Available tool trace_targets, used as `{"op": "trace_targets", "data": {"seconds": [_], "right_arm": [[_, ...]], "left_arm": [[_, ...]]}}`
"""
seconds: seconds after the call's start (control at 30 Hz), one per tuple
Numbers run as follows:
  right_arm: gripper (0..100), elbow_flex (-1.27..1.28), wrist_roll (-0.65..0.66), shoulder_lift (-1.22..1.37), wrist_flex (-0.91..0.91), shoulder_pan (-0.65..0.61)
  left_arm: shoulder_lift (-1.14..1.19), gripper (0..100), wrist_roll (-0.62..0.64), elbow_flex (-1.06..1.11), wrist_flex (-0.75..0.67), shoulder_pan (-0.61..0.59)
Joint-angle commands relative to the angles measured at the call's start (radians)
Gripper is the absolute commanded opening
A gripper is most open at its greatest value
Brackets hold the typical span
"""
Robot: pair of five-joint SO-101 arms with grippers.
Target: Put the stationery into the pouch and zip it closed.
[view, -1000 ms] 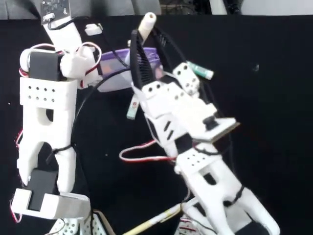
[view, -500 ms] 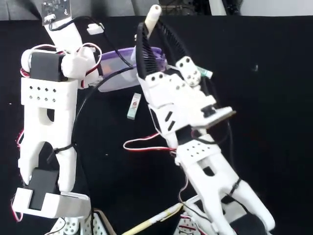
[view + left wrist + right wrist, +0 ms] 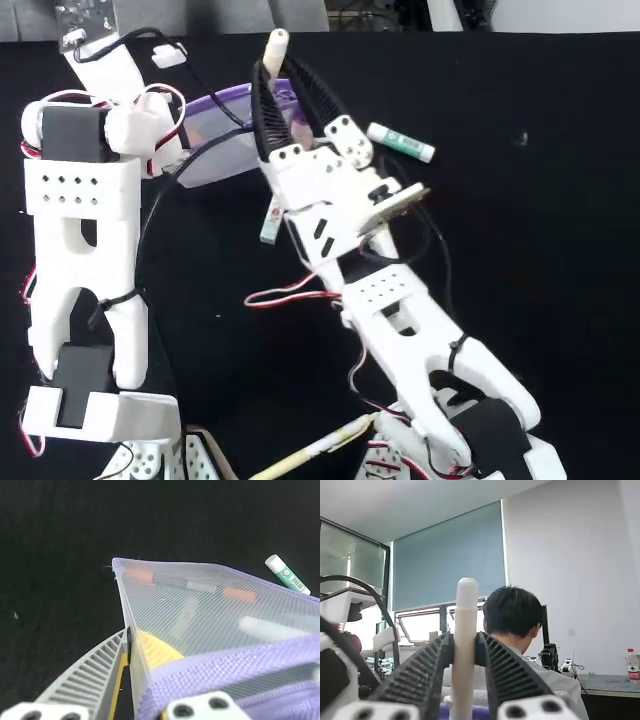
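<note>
My left gripper (image 3: 131, 645) is shut on the edge of the pouch (image 3: 210, 610), a clear mesh bag with a purple zip band, and holds it up off the black table. In the high view the pouch (image 3: 222, 135) hangs at the back left. My right gripper (image 3: 275, 70) is shut on a cream pen (image 3: 275, 45) that stands upright right beside the pouch's mouth. The same pen (image 3: 465, 645) sits between the black fingers (image 3: 422, 665). Orange (image 3: 139, 575) and white pieces (image 3: 200, 586) show through the mesh.
A green-and-white glue stick (image 3: 400, 142) lies on the table right of the pouch, also seen as the glue stick (image 3: 286, 574). A small white-green stick (image 3: 270, 222) lies in front of the pouch. A thin wooden stick (image 3: 310, 450) lies near the arm bases.
My right arm has swung left with the pen, from beside the glue stick to the pouch's mouth, uncovering more of the glue stick. The left arm and pouch have shifted slightly left.
</note>
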Motion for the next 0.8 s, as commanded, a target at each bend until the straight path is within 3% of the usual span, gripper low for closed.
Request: {"op": "trace_targets", "data": {"seconds": [0.0,0.27,0.53,0.63,0.77], "right_arm": [[15.5,-0.012,-0.003,-0.001,-0.011,-0.025],[19.8,-0.007,-0.003,-0.038,-0.011,-0.052],[19.8,0.108,-0.003,-0.305,-0.002,-0.028],[19.8,0.125,-0.006,-0.456,0.141,0.006],[19.5,0.033,-0.011,-0.613,0.486,0.035]], "left_arm": [[-0.049,3,0.011,-0.054,-0.006,-0.008],[-0.046,3,0.011,-0.051,-0.006,-0.010],[-0.044,3,0.011,-0.035,-0.029,-0.025],[-0.046,3,0.011,-0.042,-0.032,-0.067],[-0.044,3,0.011,-0.035,-0.075,-0.154]]}}
